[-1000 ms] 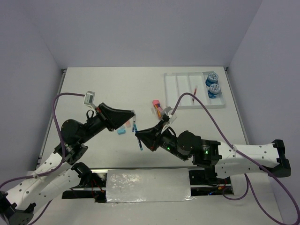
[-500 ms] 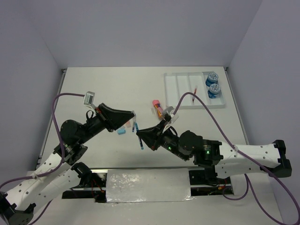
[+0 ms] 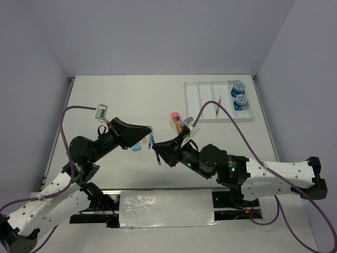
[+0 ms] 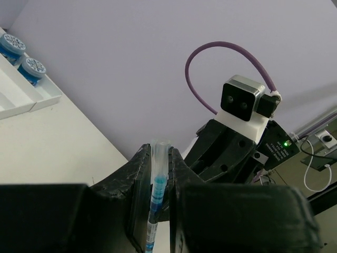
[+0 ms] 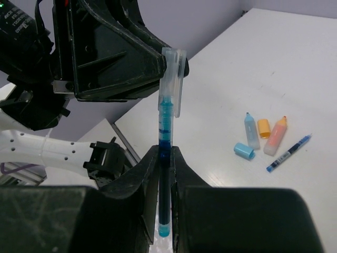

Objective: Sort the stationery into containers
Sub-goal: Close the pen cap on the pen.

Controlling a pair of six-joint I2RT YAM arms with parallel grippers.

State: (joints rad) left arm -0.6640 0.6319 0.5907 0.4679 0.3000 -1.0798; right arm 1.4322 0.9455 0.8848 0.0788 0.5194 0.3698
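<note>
when we look from above, the left gripper (image 3: 149,134) and the right gripper (image 3: 158,154) meet over the table (image 3: 105,95), and a blue pen (image 3: 159,161) pokes out between them. well apart from them, the white tray (image 3: 195,97) has a red pen (image 3: 218,104) in a middle slot and two blue jars (image 3: 238,87) in the end slot. from the left wrist we see what the top view hides: the left gripper's fingers (image 4: 138,174) are squeezed tight on the pen's clear cap. from the right wrist we see the right gripper's fingers (image 5: 149,174) pinched on the pen's dark lower part, so both hold the one pen up in the air. this view shows best a light-blue marker (image 5: 251,130), an orange marker (image 5: 275,136) and a second blue pen (image 5: 288,153) lying close together on the table.
</note>
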